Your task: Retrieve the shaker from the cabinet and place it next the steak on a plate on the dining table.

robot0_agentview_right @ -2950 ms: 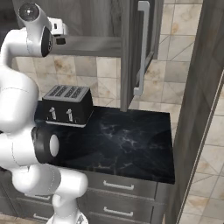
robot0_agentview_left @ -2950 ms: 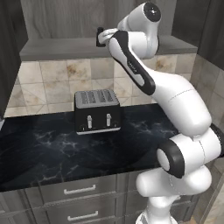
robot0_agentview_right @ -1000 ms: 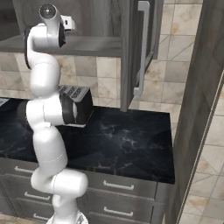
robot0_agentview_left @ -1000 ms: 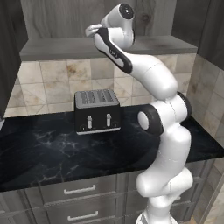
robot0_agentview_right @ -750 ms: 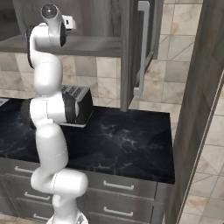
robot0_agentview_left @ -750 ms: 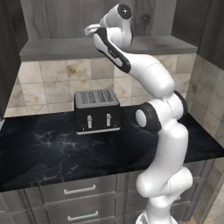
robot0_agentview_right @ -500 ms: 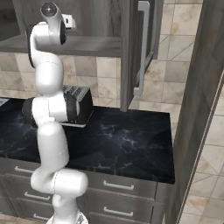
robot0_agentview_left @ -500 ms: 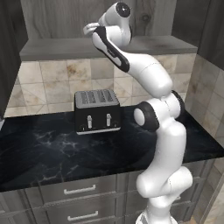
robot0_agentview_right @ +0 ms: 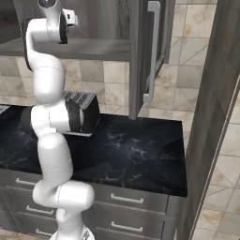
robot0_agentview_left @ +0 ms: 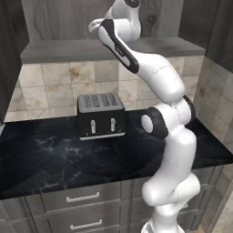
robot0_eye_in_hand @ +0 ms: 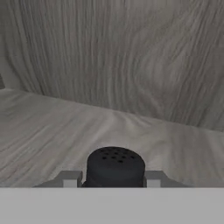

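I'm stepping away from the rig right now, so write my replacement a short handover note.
Gripper: shut on the shaker, one finger on each side of its cap, seen in the hand view.
Shaker: raised off the cabinet shelf, not lifted out yet.
Toaster: on the black counter below the shelf.
Done: reach into the cabinet and grasp.
Left: lift the shaker out, drive to the dining table, set it beside the steak on the plate.

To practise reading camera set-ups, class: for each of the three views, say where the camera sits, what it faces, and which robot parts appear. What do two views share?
Left base view: behind the arm, left side; faces the toaster, counter and cabinet; arm rises at right.
Right base view: behind, right side; same scene; arm at left.
Hand view: on the hand, facing the cabinet's back wall; claw shut on the shaker.
Both base views share toaster, counter, arm.
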### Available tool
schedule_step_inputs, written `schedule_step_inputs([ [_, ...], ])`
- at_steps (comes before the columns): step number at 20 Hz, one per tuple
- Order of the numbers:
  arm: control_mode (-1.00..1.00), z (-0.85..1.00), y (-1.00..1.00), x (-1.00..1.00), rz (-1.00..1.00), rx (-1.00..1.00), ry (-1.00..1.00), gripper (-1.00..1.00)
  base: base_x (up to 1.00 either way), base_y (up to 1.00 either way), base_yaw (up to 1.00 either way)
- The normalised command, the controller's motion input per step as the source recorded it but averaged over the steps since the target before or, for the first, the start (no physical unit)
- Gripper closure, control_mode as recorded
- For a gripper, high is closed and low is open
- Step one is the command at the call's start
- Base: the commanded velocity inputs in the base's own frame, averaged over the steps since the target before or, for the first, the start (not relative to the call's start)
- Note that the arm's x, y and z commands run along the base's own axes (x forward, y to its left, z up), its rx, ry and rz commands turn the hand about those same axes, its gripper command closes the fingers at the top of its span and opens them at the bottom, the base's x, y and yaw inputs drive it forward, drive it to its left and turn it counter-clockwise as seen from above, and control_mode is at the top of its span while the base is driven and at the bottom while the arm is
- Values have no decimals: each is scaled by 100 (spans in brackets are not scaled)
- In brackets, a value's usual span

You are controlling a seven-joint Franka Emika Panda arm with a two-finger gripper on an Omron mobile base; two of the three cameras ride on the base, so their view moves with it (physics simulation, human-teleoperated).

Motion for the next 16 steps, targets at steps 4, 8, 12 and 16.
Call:
schedule_step_inputs([
  [4, -100, -14, -25, -92, 0, 0, -7, 100, 0, 0, 0],
  [8, -100, -34, -26, -100, 1, 0, -26, 100, 0, 0, 0],
  [12, -100, -23, -29, -100, 2, 0, -36, 100, 0, 0, 0],
  [16, -100, -16, -42, -100, 2, 1, -27, 100, 0, 0, 0],
])
